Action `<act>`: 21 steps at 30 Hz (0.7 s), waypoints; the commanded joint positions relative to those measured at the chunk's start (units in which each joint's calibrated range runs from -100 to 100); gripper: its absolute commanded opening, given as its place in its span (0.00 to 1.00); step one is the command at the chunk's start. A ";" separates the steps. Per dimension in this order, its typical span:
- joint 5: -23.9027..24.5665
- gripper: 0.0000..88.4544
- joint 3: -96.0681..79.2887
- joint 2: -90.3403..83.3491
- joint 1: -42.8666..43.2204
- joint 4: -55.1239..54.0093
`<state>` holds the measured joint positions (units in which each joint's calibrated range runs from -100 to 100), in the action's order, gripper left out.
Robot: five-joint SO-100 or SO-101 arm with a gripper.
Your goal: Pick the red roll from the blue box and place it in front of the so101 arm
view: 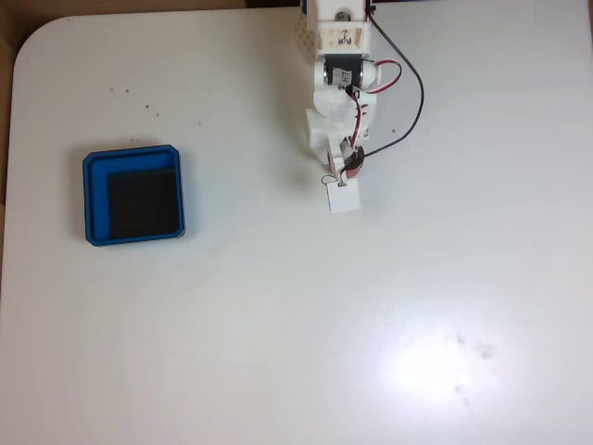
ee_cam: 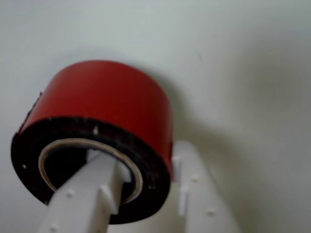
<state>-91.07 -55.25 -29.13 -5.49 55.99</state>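
In the wrist view the red roll (ee_cam: 107,102) has red sides and a dark face with a pale inner rim. My gripper (ee_cam: 146,155) is shut on its wall, with one white finger (ee_cam: 87,189) inside the centre hole and the other finger (ee_cam: 194,189) outside. The roll hangs close over the white table; I cannot tell whether it touches. In the fixed view the so101 arm (view: 339,74) reaches down from the top edge, and a sliver of the roll (view: 356,165) shows at the gripper (view: 346,174). The blue box (view: 93,199) sits far to the left with a bare black floor.
The white table (view: 296,324) stretches wide below the arm and to its right. Red and black wires (view: 417,93) loop out toward the right in the fixed view. A small white square block (view: 344,196) sits at the gripper's lower end.
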 commanded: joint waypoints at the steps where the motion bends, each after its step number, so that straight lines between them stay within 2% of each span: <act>1: -0.26 0.01 -0.10 -2.06 -0.22 -0.63; 18: 0.27 0.02 -0.10 -2.39 -0.22 -0.80; 21: 0.27 0.05 -0.10 -2.48 -0.22 -0.80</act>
<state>-91.07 -55.25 -29.13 -5.49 55.99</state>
